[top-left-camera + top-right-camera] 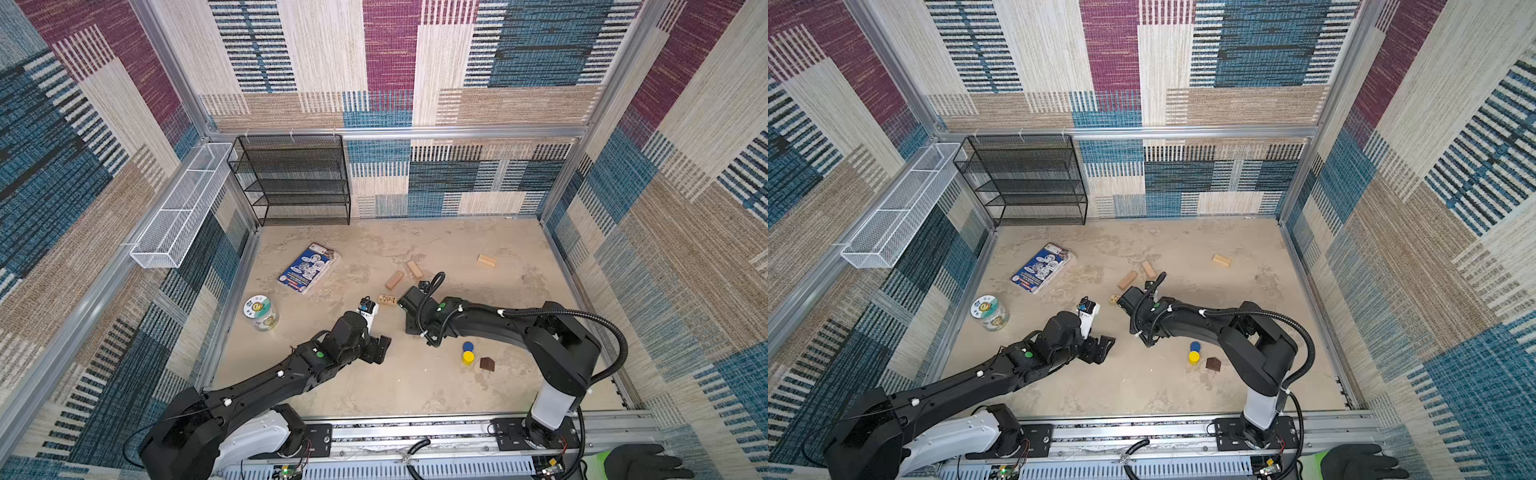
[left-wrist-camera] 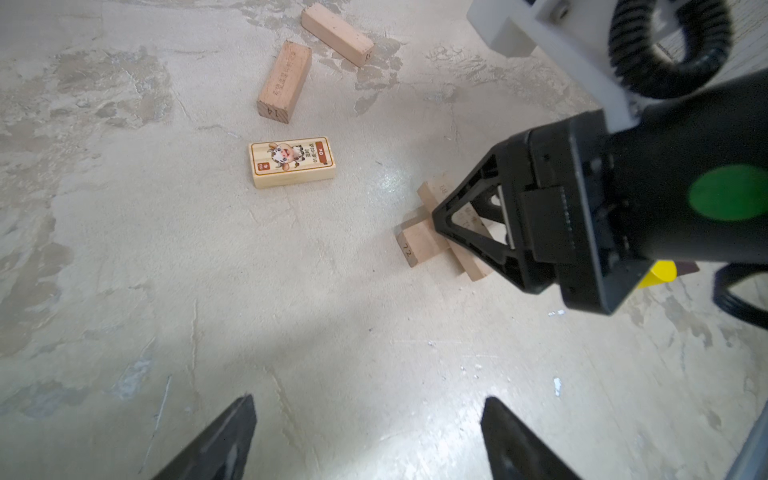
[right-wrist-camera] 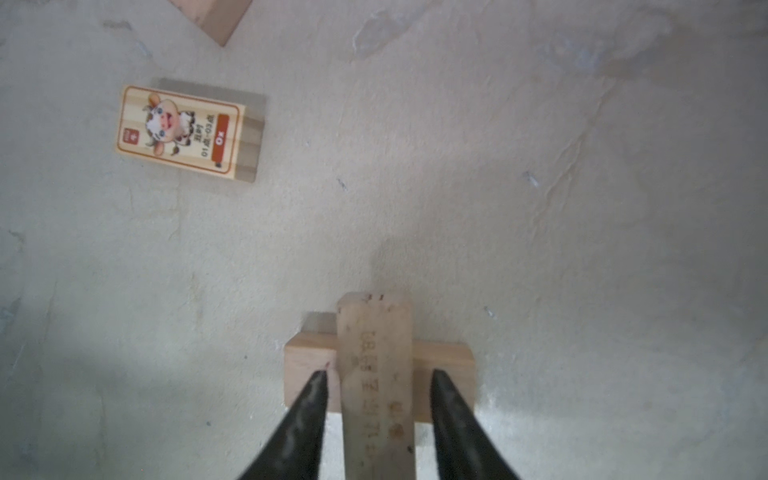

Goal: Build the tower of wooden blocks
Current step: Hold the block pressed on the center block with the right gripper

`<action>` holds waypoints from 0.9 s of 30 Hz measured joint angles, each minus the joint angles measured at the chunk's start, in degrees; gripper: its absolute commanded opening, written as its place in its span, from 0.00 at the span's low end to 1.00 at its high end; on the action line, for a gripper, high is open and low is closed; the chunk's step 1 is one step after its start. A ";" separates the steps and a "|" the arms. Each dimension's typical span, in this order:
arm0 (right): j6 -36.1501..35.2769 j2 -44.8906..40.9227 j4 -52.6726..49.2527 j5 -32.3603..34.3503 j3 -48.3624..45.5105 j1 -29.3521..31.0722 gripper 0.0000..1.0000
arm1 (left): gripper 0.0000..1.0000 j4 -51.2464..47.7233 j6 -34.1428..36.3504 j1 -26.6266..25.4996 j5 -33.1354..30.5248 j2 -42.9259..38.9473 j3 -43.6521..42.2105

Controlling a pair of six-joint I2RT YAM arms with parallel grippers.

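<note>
Your right gripper (image 3: 378,376) straddles the upper bar (image 3: 376,332) of the tower (image 2: 424,245), jaws spread with a sliver of gap on each side, gripping nothing. That bar lies crosswise on the lower bar (image 3: 307,365), low on the table (image 3: 582,208). If you lift out crooked, a fingertip could drag the upper bar off its narrow seat. Your left gripper (image 2: 370,436) hangs spread and empty nearby. A wide swing from it toward the printed block (image 2: 292,162) could clip the tower.

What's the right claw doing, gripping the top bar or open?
Open. The right claw straddles the top bar, a gap showing on each side.
</note>
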 measured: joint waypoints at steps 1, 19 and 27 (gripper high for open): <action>0.00 0.00 -0.02 -0.02 0.00 0.00 0.54 | 0.90 0.00 0.00 0.00 0.00 0.11 0.00; 0.68 -0.98 0.00 -1.97 -0.39 0.00 0.34 | 0.90 -0.28 0.00 0.00 -0.13 1.20 0.44; 1.33 -0.66 -0.07 -1.92 -0.39 0.00 0.37 | 0.90 -0.44 0.00 0.00 -0.15 1.27 0.44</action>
